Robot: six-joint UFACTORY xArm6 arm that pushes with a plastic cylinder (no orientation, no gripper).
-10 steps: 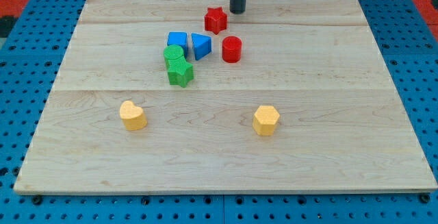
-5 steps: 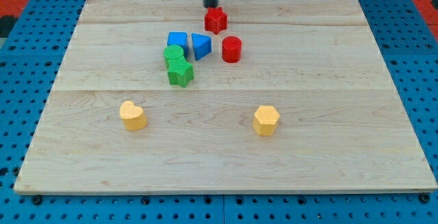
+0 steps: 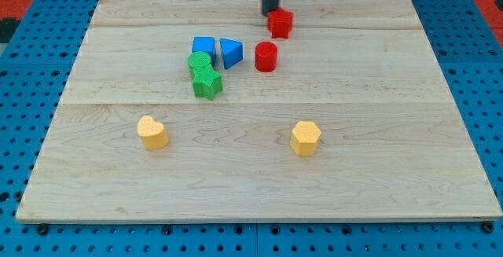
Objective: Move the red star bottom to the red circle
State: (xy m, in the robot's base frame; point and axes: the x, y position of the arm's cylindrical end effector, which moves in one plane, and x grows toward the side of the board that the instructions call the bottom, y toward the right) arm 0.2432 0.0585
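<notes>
- The red star sits near the view's top of the wooden board, a little toward the view's right of the middle, above and slightly to the right of the red circle, with a clear strip of wood between the two.
- My tip is just at the star's upper-left edge, touching it or very nearly so; I cannot tell which.
- I have no jaws to spread or press together: my end is a plain dark rod, and it grips nothing.
- The rod runs straight up out of the view's top edge.
- The red circle stands just to the right of a blue triangular block, close but apart from it.
- A blue cube-like block lies to the left of the blue triangular one, nearly touching it.
- Under the blue cube a green round block and a green star are packed together, the star lower in the view.
- A yellow heart-shaped block rests in the lower left part of the board, well apart from the cluster.
- A yellow hexagonal block rests in the lower right part, likewise well apart.
- The board lies on a blue perforated surface.
</notes>
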